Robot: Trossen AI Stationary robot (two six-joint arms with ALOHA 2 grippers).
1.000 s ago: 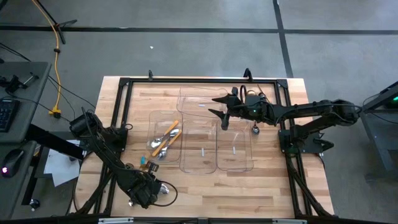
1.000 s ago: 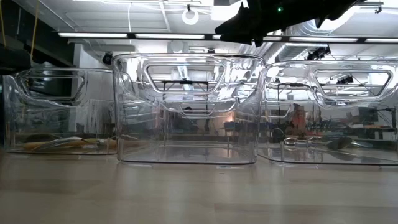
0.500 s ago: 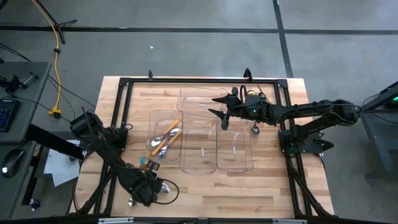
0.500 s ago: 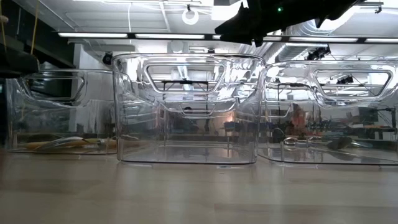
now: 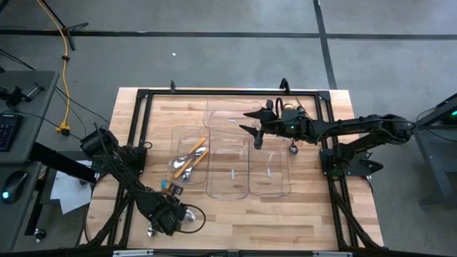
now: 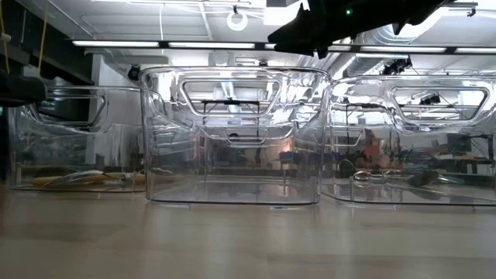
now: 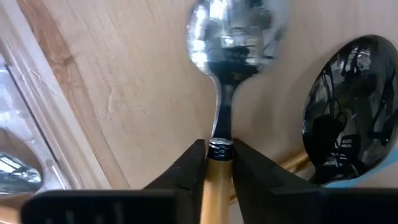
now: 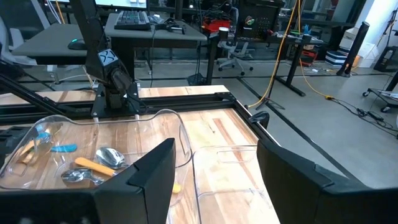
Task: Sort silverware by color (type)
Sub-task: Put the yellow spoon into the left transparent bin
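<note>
A robotics lab: a wooden table [image 5: 285, 214] on a grey concrete floor, desks with keyboards [image 8: 132, 18], office chairs [image 8: 236, 46], trailing cables [image 8: 280, 68].

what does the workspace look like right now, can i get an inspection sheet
surface: wooden table in a black frame, bare wood near the front.
job's things: orange-handled spoons lie in the left clear tray; a silver spoon with a gold-orange handle sits in the left gripper's jaws; a dark spoon lies beside it on the wood.
clutter: middle tray and right tray hold no cutlery that shows.
grippers: left gripper near the front left edge, shut on the spoon's neck; right gripper open, above the trays.
cables: yellow cable on the floor at left.
surroundings: desks, a keyboard and office chairs beyond the table.
</note>
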